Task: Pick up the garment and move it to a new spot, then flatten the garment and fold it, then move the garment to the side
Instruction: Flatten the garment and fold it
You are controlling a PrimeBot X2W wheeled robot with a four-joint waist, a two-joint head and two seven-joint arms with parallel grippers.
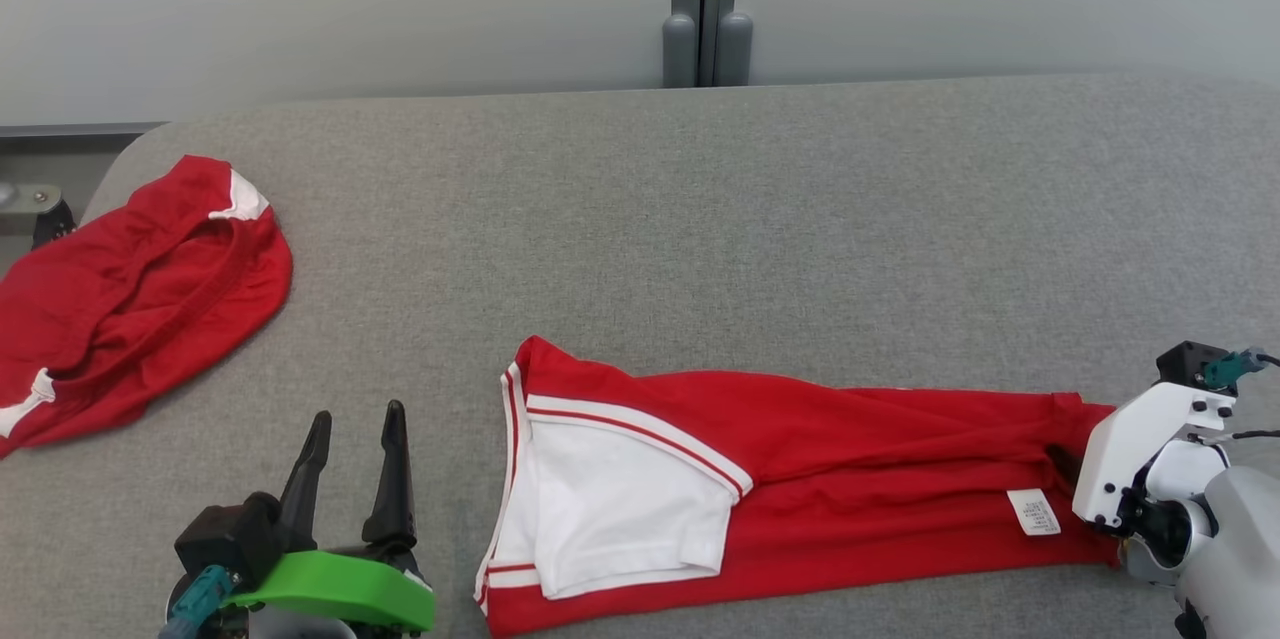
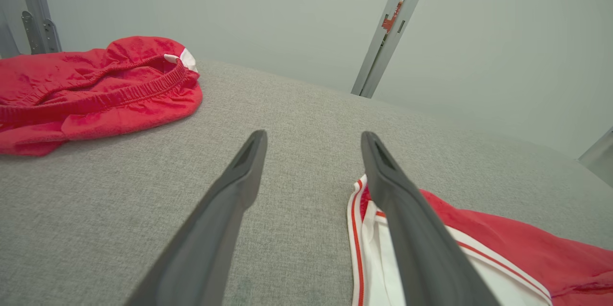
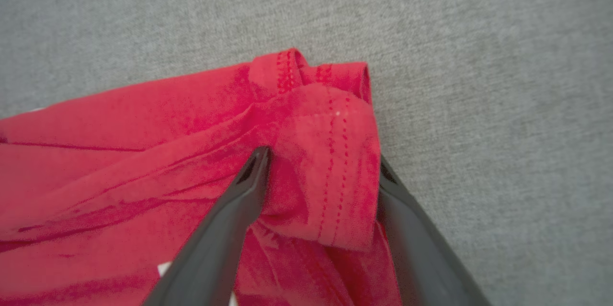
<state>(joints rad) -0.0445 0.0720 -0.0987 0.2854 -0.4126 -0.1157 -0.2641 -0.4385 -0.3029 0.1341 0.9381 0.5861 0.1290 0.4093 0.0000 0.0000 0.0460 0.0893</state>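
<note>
- Right pincer (image 3: 322, 157) is straddling the bunched hem of the garment (image 1: 850, 459) at 4 o'clock, jaws spread, not yet clamping.
- Left pincer (image 1: 358, 411) is hovering released at 8 o'clock.
- Garment is lying stretched along the tabletop (image 1: 700, 219) (seemingly narrowed lengthwise); crosswise folding and setting aside are remaining.
- Crumpled red cloth (image 1: 140, 299) is occupying 9 o'clock, crowding that side.

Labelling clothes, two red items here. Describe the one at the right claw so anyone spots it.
On the grey table, look to the near edge, middle to right. The long red garment lies there. Unlike the bunched red shorts at left, it is stretched out with a white striped panel.
</note>
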